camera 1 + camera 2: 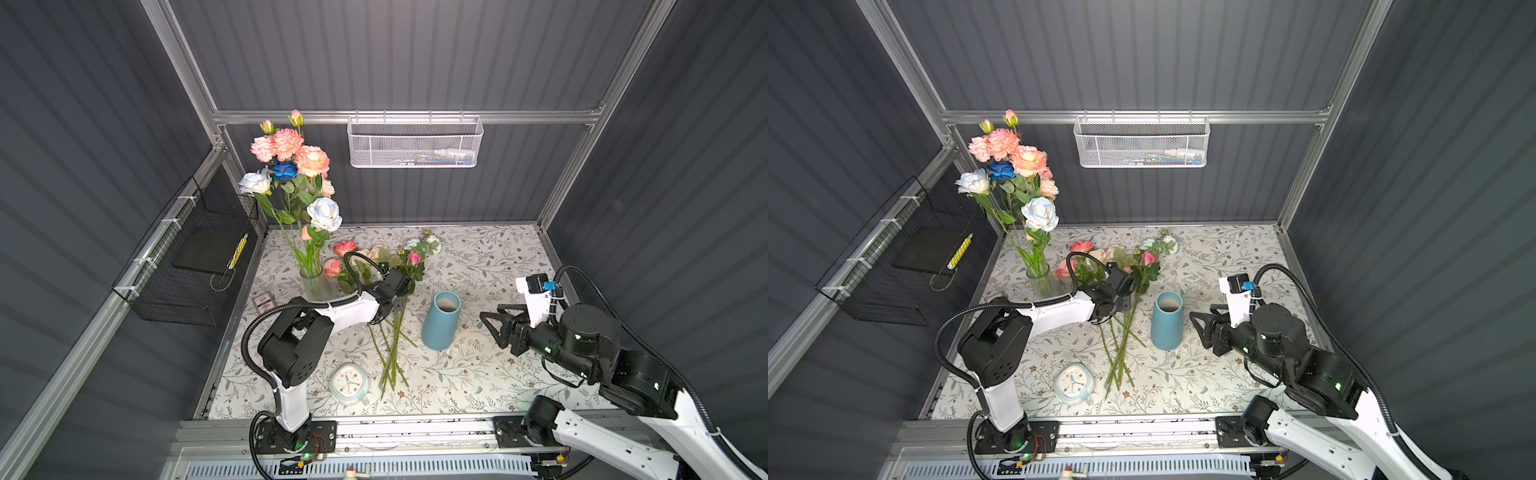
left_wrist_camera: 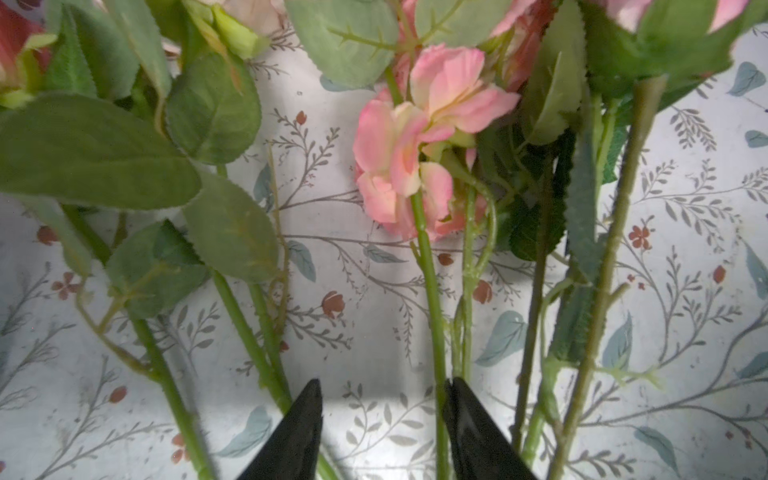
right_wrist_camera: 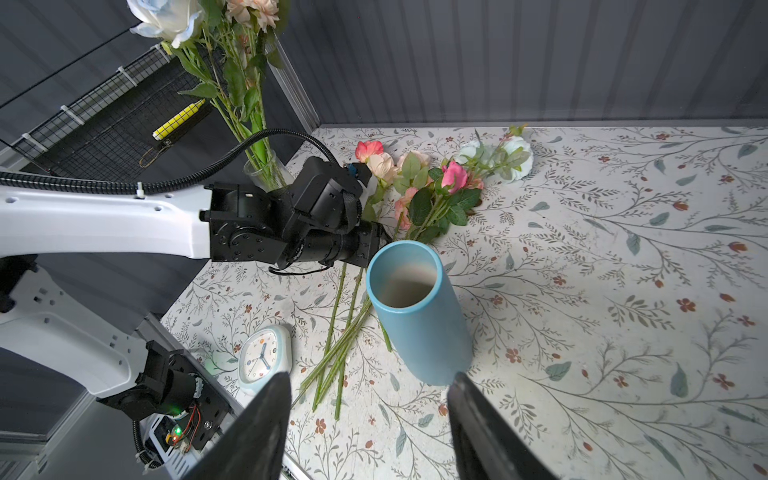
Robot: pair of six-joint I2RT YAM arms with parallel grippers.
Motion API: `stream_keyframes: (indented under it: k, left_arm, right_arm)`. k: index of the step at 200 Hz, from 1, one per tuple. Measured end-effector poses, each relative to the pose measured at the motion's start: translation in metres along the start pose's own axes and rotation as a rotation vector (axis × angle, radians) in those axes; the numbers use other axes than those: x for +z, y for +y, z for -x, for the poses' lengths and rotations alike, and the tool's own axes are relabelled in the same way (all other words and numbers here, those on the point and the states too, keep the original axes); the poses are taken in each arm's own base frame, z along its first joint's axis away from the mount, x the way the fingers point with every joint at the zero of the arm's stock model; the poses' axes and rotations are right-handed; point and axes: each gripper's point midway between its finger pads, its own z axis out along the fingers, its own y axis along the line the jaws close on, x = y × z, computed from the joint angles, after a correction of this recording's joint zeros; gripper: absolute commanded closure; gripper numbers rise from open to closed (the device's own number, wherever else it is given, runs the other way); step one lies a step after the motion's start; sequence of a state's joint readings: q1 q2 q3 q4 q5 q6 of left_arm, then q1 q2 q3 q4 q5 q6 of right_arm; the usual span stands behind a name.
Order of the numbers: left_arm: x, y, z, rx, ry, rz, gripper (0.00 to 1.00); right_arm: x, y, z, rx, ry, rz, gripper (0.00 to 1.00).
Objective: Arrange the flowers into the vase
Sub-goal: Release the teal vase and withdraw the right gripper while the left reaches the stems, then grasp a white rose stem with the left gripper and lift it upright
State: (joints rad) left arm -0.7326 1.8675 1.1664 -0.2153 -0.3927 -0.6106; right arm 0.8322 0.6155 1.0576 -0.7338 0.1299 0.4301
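Several loose flowers lie on the tablecloth in a bunch, with pink, coral and cream blooms toward the back wall. My left gripper hangs low over their stems, open. One green stem runs along the inside of one finger, and bare cloth shows in the rest of the gap. Right of the bunch an empty blue vase stands upright. A clear glass vase at the back left holds several tall flowers. My right gripper is open, just right of the blue vase and not touching it.
A pale blue clock lies near the front edge, left of the stem ends. A small framed card sits by the glass vase. A white mesh basket hangs on the back wall and a black wire basket on the left wall.
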Motion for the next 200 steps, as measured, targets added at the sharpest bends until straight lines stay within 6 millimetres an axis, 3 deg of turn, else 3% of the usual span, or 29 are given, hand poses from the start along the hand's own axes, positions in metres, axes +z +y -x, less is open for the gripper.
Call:
stream_keyframes:
  k: [54, 100, 108, 143, 170, 200]
  left_arm:
    - [0.017, -0.005, -0.004, 0.020, -0.010, -0.004, 0.79]
    - [0.006, -0.002, 0.011, 0.004, -0.098, -0.012, 1.00]
    - [-0.001, -0.001, 0.014, 0.005, -0.117, -0.015, 1.00]
    - [-0.050, -0.004, 0.055, -0.012, -0.279, -0.052, 1.00]
    - [-0.113, -0.016, 0.095, -0.026, -0.445, -0.130, 1.00]
    - [-0.180, -0.022, 0.124, -0.057, -0.581, -0.237, 1.00]
  right_arm:
    - [-0.005, -0.003, -0.004, 0.001, 0.009, -0.007, 0.38]
    - [-0.004, -0.006, -0.008, 0.004, 0.020, -0.018, 0.38]
    - [-0.003, -0.006, -0.009, 0.004, 0.023, -0.020, 0.38]
    - [0.000, -0.008, -0.014, 0.007, 0.033, -0.026, 0.35]
    - [0.003, -0.009, -0.017, 0.008, 0.037, -0.027, 0.34]
    - [0.005, -0.006, -0.016, 0.003, 0.026, -0.007, 0.31]
